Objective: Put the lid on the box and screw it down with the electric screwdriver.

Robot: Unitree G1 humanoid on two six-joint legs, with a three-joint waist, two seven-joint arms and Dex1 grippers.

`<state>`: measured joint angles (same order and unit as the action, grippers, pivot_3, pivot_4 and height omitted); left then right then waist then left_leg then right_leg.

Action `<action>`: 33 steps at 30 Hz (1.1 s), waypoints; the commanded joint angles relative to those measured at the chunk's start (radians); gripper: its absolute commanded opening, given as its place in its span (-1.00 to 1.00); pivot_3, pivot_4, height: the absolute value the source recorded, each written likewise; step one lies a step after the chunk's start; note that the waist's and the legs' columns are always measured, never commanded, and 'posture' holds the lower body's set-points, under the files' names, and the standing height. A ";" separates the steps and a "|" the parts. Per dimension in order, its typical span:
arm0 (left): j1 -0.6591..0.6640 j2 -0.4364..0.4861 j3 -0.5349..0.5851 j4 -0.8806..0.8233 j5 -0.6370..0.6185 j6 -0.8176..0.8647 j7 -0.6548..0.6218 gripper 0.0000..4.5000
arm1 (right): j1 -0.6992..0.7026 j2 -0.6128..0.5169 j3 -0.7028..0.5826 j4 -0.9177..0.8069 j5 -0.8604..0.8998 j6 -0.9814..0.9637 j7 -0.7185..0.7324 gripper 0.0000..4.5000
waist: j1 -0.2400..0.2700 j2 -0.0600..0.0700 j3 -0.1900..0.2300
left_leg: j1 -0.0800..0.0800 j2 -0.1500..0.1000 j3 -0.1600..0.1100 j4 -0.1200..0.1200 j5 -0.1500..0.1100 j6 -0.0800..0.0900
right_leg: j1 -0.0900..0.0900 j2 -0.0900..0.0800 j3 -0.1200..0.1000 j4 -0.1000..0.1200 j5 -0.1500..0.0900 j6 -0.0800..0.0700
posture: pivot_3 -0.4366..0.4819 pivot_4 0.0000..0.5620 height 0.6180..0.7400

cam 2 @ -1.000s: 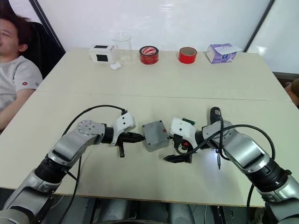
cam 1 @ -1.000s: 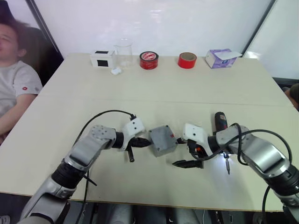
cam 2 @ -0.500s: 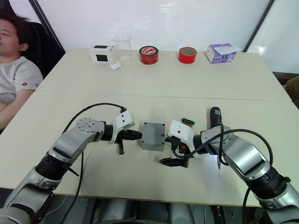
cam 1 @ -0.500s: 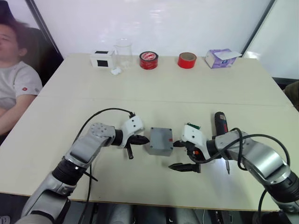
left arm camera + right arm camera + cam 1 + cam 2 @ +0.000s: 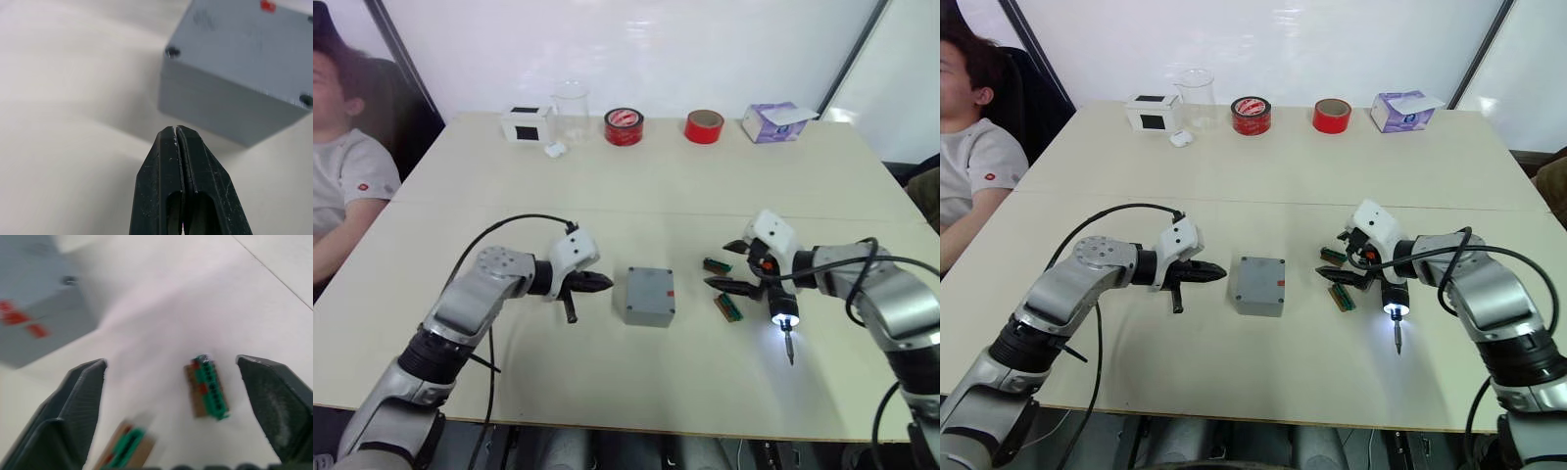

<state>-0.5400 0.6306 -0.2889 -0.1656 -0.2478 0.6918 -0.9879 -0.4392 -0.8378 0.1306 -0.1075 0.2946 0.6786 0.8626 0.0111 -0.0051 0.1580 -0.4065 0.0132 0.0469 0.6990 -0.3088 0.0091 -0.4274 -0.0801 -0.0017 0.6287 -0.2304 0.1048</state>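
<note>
Right gripper [image 5: 722, 265] now withdrawn, well apart from box [image 5: 650, 295].

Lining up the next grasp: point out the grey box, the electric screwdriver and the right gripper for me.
grey box [image 5: 1260, 284]: right eye view, middle of its top face.
electric screwdriver [image 5: 1394, 305]: right eye view, lit end above the bit.
right gripper [image 5: 1329, 270]: right eye view, midway between its open fingertips.

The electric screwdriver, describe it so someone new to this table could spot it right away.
Look at the near half of the table, to the right of the grey box. The electric screwdriver lies there beside two small green circuit boards, a black stick with a lit tip and thin metal bit.
</note>
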 commanded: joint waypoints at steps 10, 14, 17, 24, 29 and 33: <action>-0.005 0.006 0.089 -0.146 -0.118 0.095 0.007 -1.00 | -0.054 0.099 -0.038 0.133 -0.026 -0.072 -0.002 -0.10 | -0.001 0.000 0.000 | 0.000 0.000 -0.001 0.000 0.000 0.000 | 0.000 0.000 0.000 0.000 0.000 0.000 | -0.05 -0.47 1.00; -0.006 0.007 0.090 -0.151 -0.129 0.099 0.014 -1.00 | -0.060 0.117 -0.048 0.154 -0.026 -0.071 -0.006 -0.10 | -0.001 0.000 0.000 | 0.000 0.000 -0.001 0.000 0.000 0.000 | 0.000 0.000 0.000 0.000 0.000 0.000 | -0.05 -0.47 1.00; -0.008 0.003 0.088 -0.152 -0.133 0.102 0.020 -1.00 | -0.065 0.131 -0.056 0.169 -0.028 -0.069 -0.011 -0.10 | -0.001 0.000 0.000 | 0.000 0.000 -0.001 0.000 0.000 0.000 | 0.000 0.000 0.000 0.000 0.000 0.000 | -0.05 -0.47 1.00; -0.007 0.009 0.079 -0.146 -0.131 0.094 0.026 -1.00 | -0.069 0.140 -0.062 0.191 -0.033 -0.073 -0.011 -0.29 | -0.001 0.000 0.000 | 0.000 0.000 -0.001 0.000 0.000 0.000 | 0.000 0.000 0.000 0.000 0.000 0.000 | -0.05 -0.47 1.00; -0.005 0.007 0.076 -0.137 -0.126 0.084 0.030 -1.00 | -0.071 0.148 -0.070 0.207 -0.036 -0.085 -0.021 -0.96 | -0.001 0.000 0.000 | 0.000 0.000 -0.001 0.000 0.000 0.000 | 0.000 0.000 0.000 0.000 0.000 0.000 | -0.05 -0.47 1.00; -0.003 0.006 0.075 -0.138 -0.126 0.084 0.032 -1.00 | -0.066 0.145 -0.066 0.212 -0.043 -0.094 -0.020 -0.96 | -0.001 0.000 0.000 | 0.000 0.000 -0.001 0.000 0.000 0.000 | 0.000 0.000 0.000 0.000 0.000 0.000 | -0.05 -0.47 1.00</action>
<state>-0.5437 0.6296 -0.2203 -0.2855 -0.3731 0.7952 -0.9575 -0.4919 -0.6911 0.0914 0.1178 0.2560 0.6013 0.8417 0.0099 -0.0050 0.1580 -0.4063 0.0133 0.0457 0.6990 -0.3087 0.0089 -0.4274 -0.0802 -0.0013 0.6290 -0.2303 0.1048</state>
